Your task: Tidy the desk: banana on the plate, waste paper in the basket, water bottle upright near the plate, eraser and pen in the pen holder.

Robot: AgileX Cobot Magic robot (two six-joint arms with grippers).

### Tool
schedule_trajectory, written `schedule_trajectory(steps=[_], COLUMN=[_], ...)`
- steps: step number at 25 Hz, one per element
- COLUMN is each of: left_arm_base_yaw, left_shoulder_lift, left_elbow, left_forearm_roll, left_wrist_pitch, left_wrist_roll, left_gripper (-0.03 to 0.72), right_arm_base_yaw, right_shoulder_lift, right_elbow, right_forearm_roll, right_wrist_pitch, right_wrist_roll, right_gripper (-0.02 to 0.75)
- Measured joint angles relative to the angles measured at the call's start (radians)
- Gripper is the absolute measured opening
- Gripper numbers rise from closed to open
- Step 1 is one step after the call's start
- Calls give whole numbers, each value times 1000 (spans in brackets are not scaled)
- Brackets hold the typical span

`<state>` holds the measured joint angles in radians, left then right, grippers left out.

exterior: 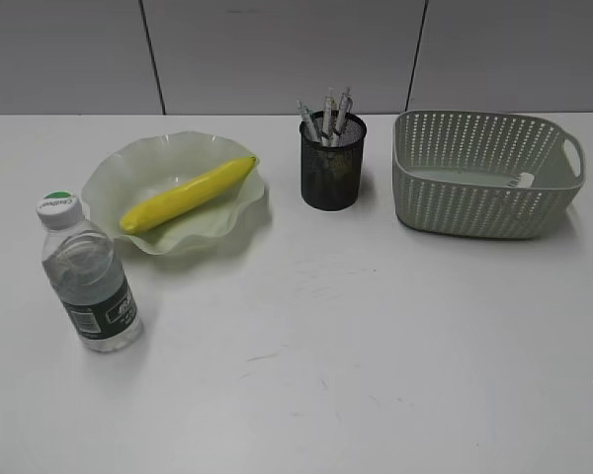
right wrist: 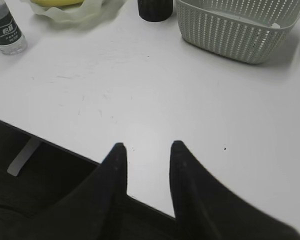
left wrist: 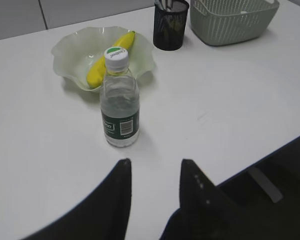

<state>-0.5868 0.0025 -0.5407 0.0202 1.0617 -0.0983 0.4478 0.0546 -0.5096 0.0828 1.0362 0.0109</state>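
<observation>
The banana (exterior: 188, 194) lies in the pale-green ruffled plate (exterior: 114, 170) at the back left of the desk (exterior: 376, 336). The water bottle (exterior: 87, 274) stands upright in front of the plate. The black mesh pen holder (exterior: 332, 163) holds several pens. The green basket (exterior: 484, 173) stands at the back right with a small white scrap of waste paper (exterior: 523, 180) inside. My left gripper (left wrist: 155, 162) is open and empty, a little short of the bottle (left wrist: 120, 100). My right gripper (right wrist: 147, 146) is open and empty above the desk's front edge. No eraser shows.
The desk's front edge (right wrist: 55, 145) runs under my right gripper, with a dark drop below. A grey panelled wall (exterior: 277, 49) stands behind the desk. Neither arm shows in the exterior view.
</observation>
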Motion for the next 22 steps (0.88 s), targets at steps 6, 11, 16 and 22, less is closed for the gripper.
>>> schedule_trajectory(steps=[6, 11, 16, 22], left_arm_base_yaw=[0, 126, 334, 368], left_shoulder_lift=[4, -9, -9, -9], left_elbow=[2, 2, 2, 2], left_forearm_roll=[1, -1, 0, -1], left_wrist_pitch=[0, -2, -3, -6], left_wrist_roll=[-1, -1, -1, -1], left_gripper=[247, 247, 247, 247], right_arm_base_yaw=[0, -118, -337, -399], right_shoulder_lift=[0, -7, -48, -62], right_elbow=[0, 0, 0, 0], right_forearm_roll=[0, 7, 7, 8], right_wrist_pitch=[0, 0, 1, 1], right_wrist_roll=[0, 0, 0, 0], right_gripper=[246, 246, 246, 246])
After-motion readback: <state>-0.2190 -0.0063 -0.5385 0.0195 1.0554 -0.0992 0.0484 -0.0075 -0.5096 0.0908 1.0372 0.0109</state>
